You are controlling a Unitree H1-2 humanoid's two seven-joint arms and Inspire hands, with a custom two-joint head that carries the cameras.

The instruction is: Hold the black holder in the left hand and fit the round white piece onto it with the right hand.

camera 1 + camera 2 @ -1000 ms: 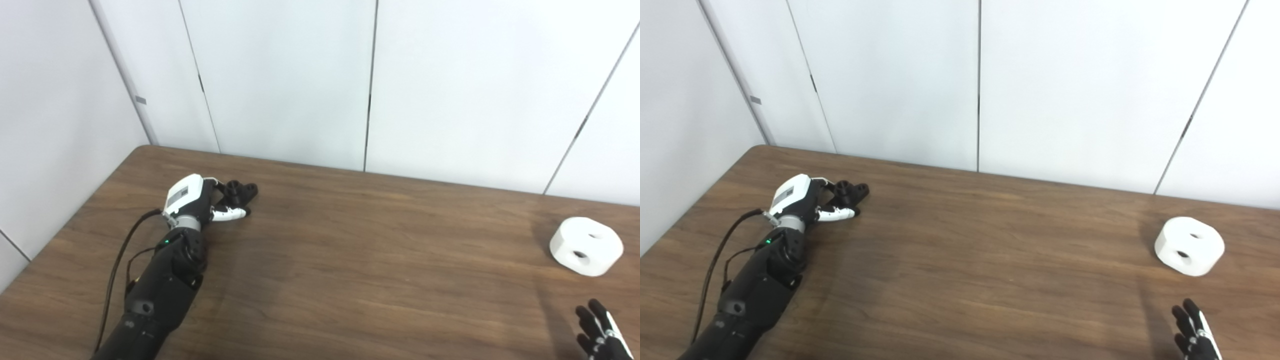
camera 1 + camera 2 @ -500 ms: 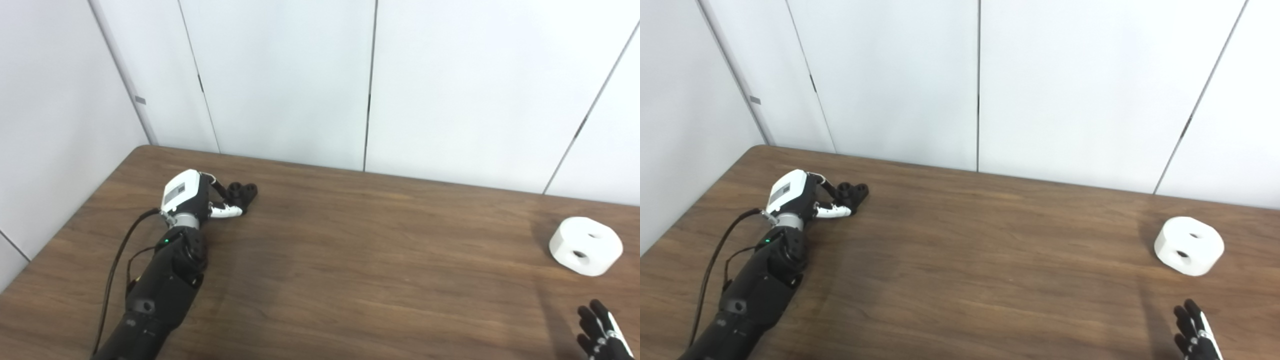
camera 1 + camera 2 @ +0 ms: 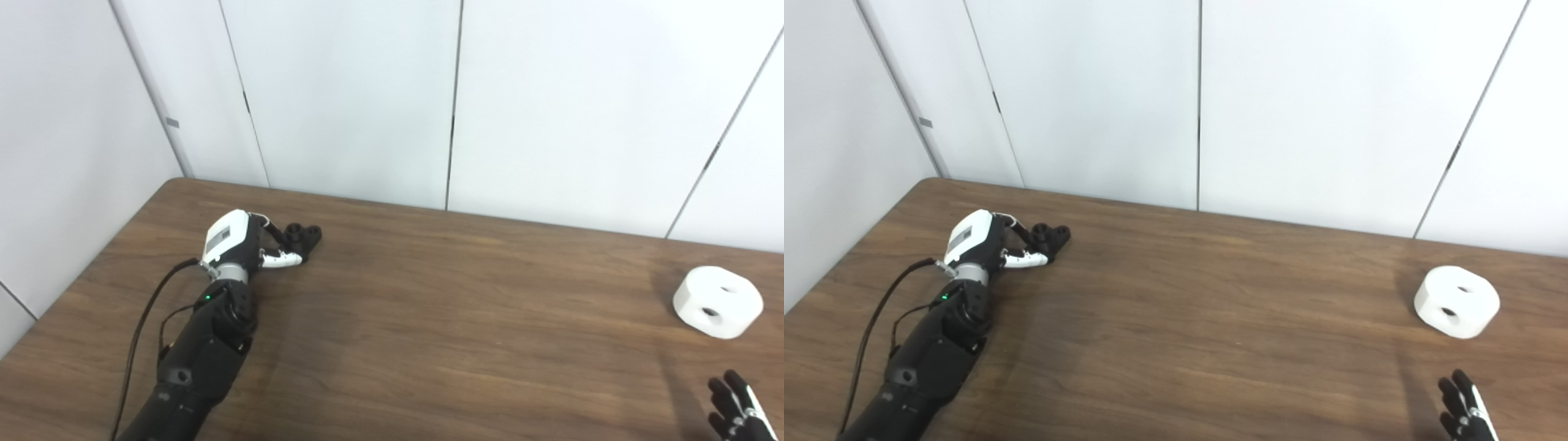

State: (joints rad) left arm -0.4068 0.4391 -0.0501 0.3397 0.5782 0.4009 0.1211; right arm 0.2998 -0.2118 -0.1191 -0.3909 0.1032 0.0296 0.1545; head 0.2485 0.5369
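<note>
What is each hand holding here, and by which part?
The left hand has its fingers around the near end of the black holder; a firm grip cannot be confirmed. The right hand is open, holding nothing.

Changes, earlier pictures to now:

- Left robot hand (image 3: 245, 244): sits slightly nearer the table's far edge and a little further from its left edge than half a second ago; fingers (image 3: 283, 260) remain curled at the black holder.
- Black holder (image 3: 303, 236): shifted a little away from the table's left edge, along the far edge, with the left robot hand against it.
- Right robot hand (image 3: 738, 409): still sits at the table's near right corner, fingers spread.
</note>
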